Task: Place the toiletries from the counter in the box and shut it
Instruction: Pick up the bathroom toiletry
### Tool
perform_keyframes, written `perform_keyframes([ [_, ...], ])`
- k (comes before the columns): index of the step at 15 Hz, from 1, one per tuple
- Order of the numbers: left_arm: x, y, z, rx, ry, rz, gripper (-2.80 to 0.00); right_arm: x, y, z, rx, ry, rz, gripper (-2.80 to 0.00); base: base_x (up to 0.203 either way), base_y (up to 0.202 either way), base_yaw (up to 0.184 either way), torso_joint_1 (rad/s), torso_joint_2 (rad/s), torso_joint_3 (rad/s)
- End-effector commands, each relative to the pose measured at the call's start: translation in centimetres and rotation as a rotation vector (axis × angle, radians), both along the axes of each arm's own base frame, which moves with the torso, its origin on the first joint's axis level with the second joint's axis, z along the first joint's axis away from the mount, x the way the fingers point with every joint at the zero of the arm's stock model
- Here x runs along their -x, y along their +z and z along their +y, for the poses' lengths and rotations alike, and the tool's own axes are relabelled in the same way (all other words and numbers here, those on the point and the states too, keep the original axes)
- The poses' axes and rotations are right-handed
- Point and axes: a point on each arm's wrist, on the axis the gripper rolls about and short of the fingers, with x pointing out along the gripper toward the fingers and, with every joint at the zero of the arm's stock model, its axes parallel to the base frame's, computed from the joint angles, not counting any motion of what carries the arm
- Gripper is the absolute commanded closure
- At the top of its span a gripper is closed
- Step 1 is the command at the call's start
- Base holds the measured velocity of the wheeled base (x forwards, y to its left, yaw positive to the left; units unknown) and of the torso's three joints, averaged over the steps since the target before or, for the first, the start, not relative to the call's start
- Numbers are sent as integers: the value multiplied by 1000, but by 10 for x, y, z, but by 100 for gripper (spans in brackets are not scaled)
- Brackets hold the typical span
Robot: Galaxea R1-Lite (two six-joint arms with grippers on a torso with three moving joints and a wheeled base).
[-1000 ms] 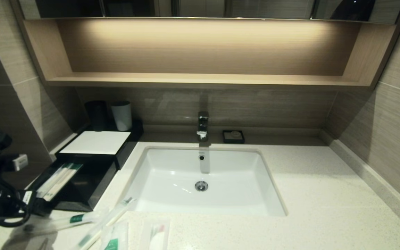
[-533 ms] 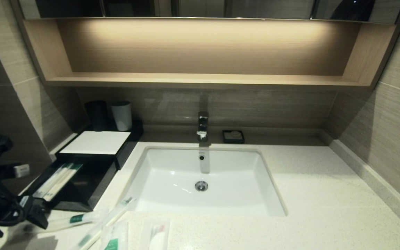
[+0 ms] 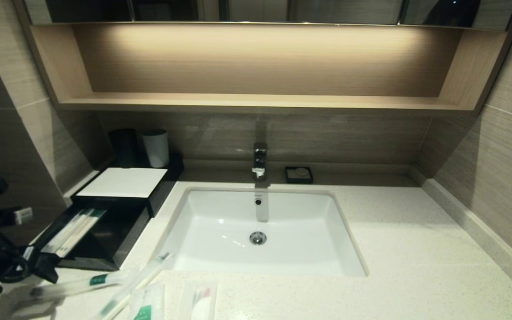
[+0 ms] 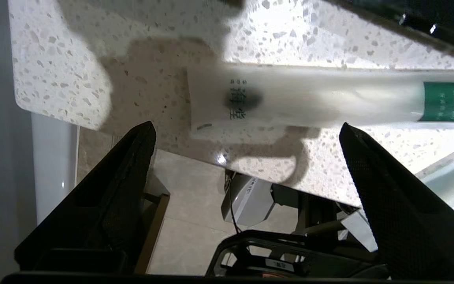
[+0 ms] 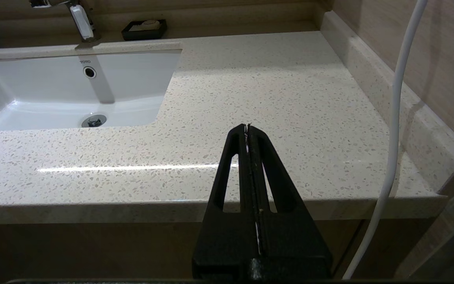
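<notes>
Nearest the robot, along the front edge of the counter [image 3: 416, 249], lie four wrapped toiletries. A long toothbrush packet [image 3: 78, 284] with a green label lies flat at the left; a second long packet [image 3: 136, 280] lies slanted just beside it, its far end reaching the sink [image 3: 260, 226] rim, and the two may overlap, though the head view is too soft there to be sure. Right of them lie a green-marked sachet [image 3: 147, 304] and then a packet with a small pink mark [image 3: 200, 302], both cut off by the bottom edge.

The left gripper [image 3: 45, 271] hangs at the counter's front left corner, by the near end of the first toothbrush packet. In the left wrist view its black fingers [image 4: 124, 185] are spread wide with nothing between them, and the packet's end [image 4: 290, 98] lies on the stone just beyond their tips, apart from both.

The right gripper [image 5: 247, 127] is parked off the counter's front right edge, its fingers pressed together on nothing.

Farther back on the left stands the box [image 3: 122, 182], its drawer pulled out toward the robot with pale long packets [image 3: 71, 231] lying inside. Behind it stand a black cup [image 3: 124, 146] and a white cup [image 3: 156, 147]. A faucet [image 3: 259, 161] and a small black soap dish [image 3: 299, 174] sit behind the sink
</notes>
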Motion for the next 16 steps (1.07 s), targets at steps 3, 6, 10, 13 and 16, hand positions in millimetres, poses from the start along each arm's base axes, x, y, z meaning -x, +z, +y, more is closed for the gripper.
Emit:
perform_keyframes([
  [3,-5,-11,4,1,-28,8,-280,0,0,0,-1,-1,0,0,0,0,0,0,0,0],
  [6,-4,-12,3,7,-29,13,-280,0,0,0,-1,-1,1,0,0,0,0,0,0,0],
  [10,8,2,-7,42,148,-8,-280,0,0,0,-1,0,0,0,0,0,0,0,0,0],
  [13,11,15,-38,137,449,-10,-280,0,0,0,-1,1,1,0,0,0,0,0,0,0],
  [16,13,11,-53,195,653,3,-280,0,0,0,-1,1,0,0,0,0,0,0,0,0],
])
